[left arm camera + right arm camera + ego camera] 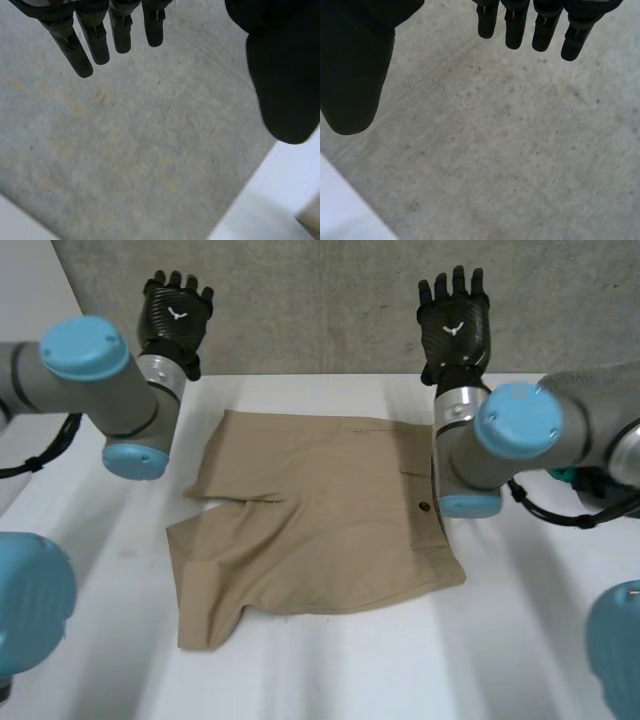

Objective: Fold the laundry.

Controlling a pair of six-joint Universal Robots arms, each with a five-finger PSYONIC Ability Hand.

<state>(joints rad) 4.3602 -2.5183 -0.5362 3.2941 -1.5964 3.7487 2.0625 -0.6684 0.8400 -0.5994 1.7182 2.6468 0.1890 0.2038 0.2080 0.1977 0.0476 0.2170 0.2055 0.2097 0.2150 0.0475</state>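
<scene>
Lying between raised hands (174, 315) (453, 325): tan shorts (320, 520)

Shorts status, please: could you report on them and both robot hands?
Both open and raised: left robot hand, right robot hand, holding nothing. The tan shorts lie spread on the white table, untouched. Nothing in the way.

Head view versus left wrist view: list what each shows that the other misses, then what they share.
Head view: the right hand, open, raised before the grey wall, and the whole tan shorts laid on the white table. Left wrist view: the left hand from its palm side, fingers straight, holding nothing. Shared: the left hand, wall and table; a tan sliver in the wrist view may be the shorts.
</scene>
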